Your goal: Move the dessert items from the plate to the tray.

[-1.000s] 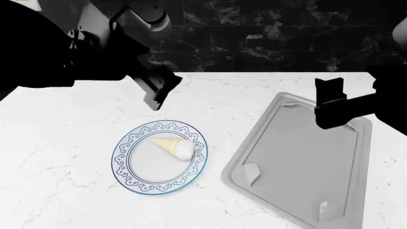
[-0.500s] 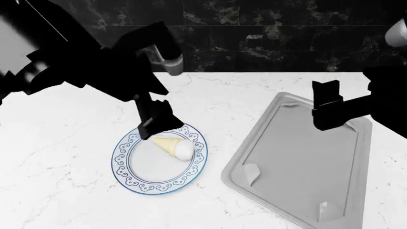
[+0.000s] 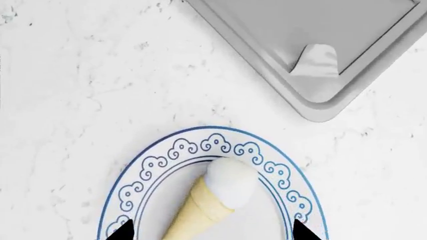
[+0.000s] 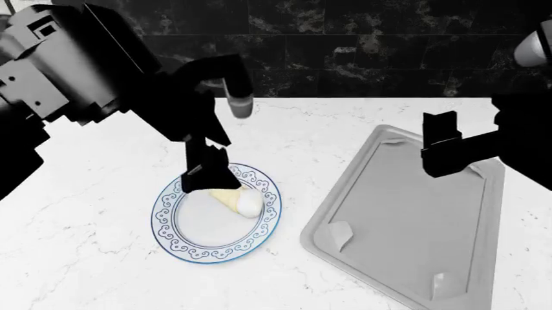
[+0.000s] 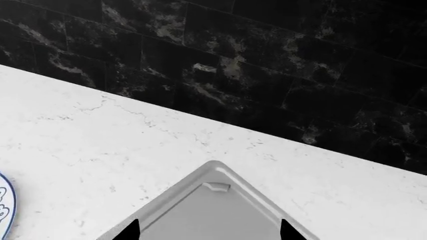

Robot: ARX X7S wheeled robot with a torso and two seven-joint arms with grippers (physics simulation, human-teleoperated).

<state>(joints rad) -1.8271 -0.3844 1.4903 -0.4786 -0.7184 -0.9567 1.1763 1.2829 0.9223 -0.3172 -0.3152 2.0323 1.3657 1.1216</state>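
Note:
One of the dessert items, a pale yellow ice-cream cone (image 4: 234,199) with a white scoop (image 3: 231,181), lies on the blue-patterned plate (image 4: 172,226). My left gripper (image 4: 207,179) hangs low over the cone's pointed end. In the left wrist view that gripper (image 3: 212,233) is open, its black fingertips (image 3: 124,231) straddling the cone (image 3: 203,210) at the plate's rim (image 3: 200,134). The light-grey tray (image 4: 405,219) lies to the right of the plate. Above its far corner (image 5: 213,200) my right gripper (image 4: 446,155) is open and holds nothing.
White marble counter (image 4: 86,194) runs under everything and ends at a black tiled wall (image 4: 362,51) behind. The tray's near corner (image 3: 320,90) lies a short way from the plate. A sliver of the plate (image 5: 3,205) shows in the right wrist view.
My left arm has swung down from behind the plate to just over the cone. The right arm has hardly moved. The cone lies where it was.

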